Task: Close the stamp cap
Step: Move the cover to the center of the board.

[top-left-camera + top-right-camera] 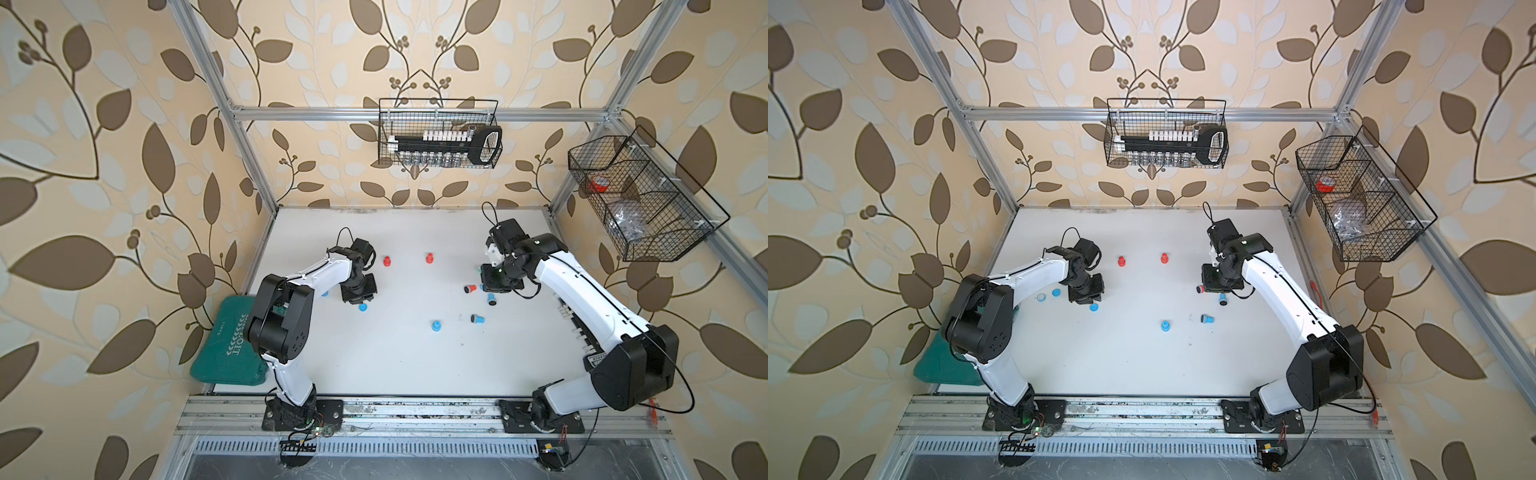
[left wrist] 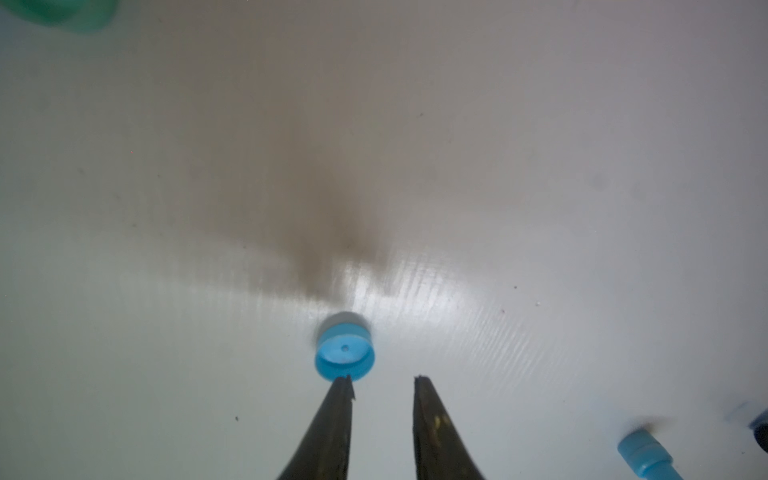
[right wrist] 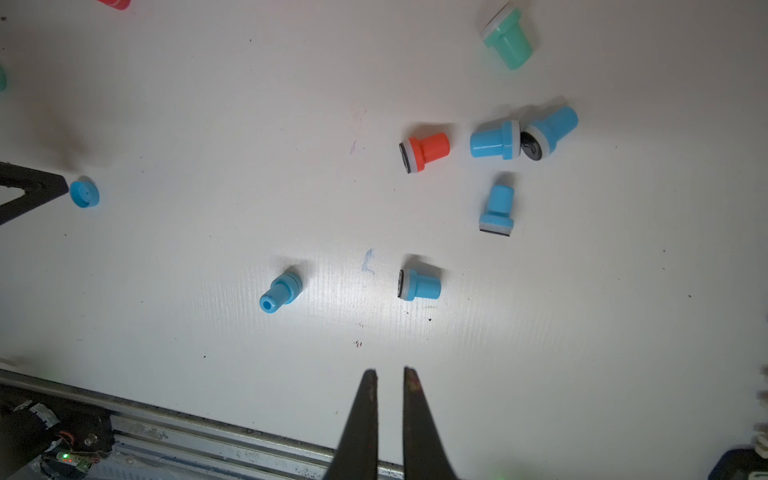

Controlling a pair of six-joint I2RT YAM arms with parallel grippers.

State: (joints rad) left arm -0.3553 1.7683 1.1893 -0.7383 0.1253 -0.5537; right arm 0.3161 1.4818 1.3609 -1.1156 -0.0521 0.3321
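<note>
A loose blue stamp cap (image 2: 345, 352) lies on the white table just beyond my left gripper (image 2: 382, 377); in a top view the cap (image 1: 363, 307) sits right below the gripper. One fingertip (image 2: 347, 380) reaches the cap's rim; the jaws stand a little apart with nothing between them. My right gripper (image 3: 390, 370) hangs above the table well back from the front rail, shut and empty. Uncapped stamps lie ahead of it: a red one (image 3: 424, 151) and several blue ones (image 3: 419, 284). A capped blue stamp (image 3: 280, 293) stands nearby.
Two red stamps (image 1: 387, 261) stand at mid-table. A green stamp (image 3: 507, 39) lies further off. Another blue cap (image 1: 1056, 293) and a pale one (image 1: 1041, 297) rest by the left arm. A green case (image 1: 230, 340) sits at the left edge. Wire baskets (image 1: 440, 133) hang on the walls.
</note>
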